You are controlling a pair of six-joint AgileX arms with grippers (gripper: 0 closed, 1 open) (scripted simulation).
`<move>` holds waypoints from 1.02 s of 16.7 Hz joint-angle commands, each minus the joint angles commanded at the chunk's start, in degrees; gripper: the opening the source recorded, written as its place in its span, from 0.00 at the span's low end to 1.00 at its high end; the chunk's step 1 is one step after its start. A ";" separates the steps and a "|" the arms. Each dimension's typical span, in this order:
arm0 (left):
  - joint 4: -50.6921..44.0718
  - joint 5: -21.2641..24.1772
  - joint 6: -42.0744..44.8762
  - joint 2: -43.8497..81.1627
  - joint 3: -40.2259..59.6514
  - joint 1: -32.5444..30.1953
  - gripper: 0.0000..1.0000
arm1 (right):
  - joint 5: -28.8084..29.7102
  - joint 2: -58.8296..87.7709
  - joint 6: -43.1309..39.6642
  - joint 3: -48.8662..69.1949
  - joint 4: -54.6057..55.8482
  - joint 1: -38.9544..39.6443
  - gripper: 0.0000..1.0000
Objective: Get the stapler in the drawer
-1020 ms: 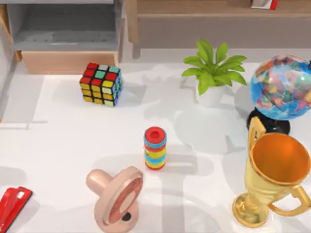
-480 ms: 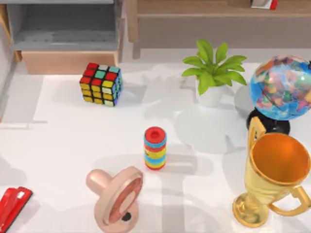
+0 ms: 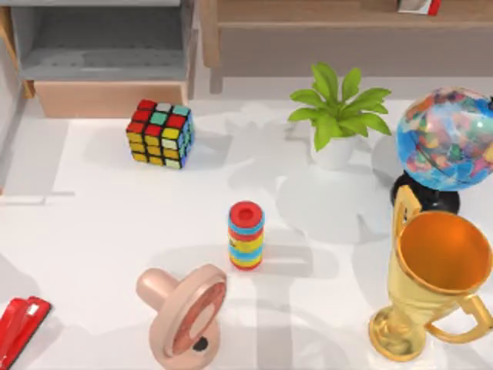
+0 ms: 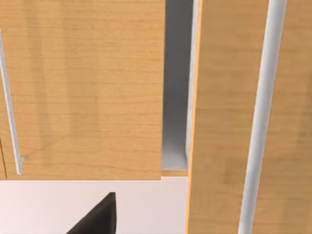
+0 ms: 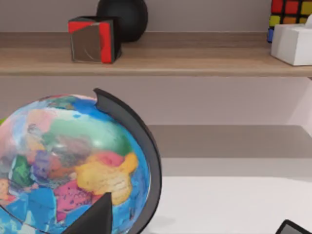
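Top view: stapler (image 3: 18,327) lies at the table's (image 3: 100,223) near left, drawer (image 3: 100,58) open far left; either pincer's state I cannot tell.

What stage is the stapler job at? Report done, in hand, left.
Done: the drawer already stands open at the table's far left, its grey floor bare. In hand: nothing; the stapler lies on the table at the near left corner, untouched. Left: grasp the stapler, carry it past the Rubik's cube and set it inside the drawer.
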 joint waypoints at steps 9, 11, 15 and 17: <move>-0.67 0.98 -0.33 -1.60 -1.47 1.48 1.00 | 0.00 0.00 0.00 0.00 0.00 0.00 1.00; -4.75 -0.11 -1.46 -4.14 -0.72 1.59 1.00 | 0.00 0.00 0.00 0.00 0.00 0.00 1.00; -20.17 -3.72 -6.21 -12.42 1.79 0.86 1.00 | 0.00 0.00 0.00 0.00 0.00 0.00 1.00; -31.28 -6.17 -9.97 -17.48 3.47 -0.32 1.00 | 0.00 0.00 0.00 0.00 0.00 0.00 1.00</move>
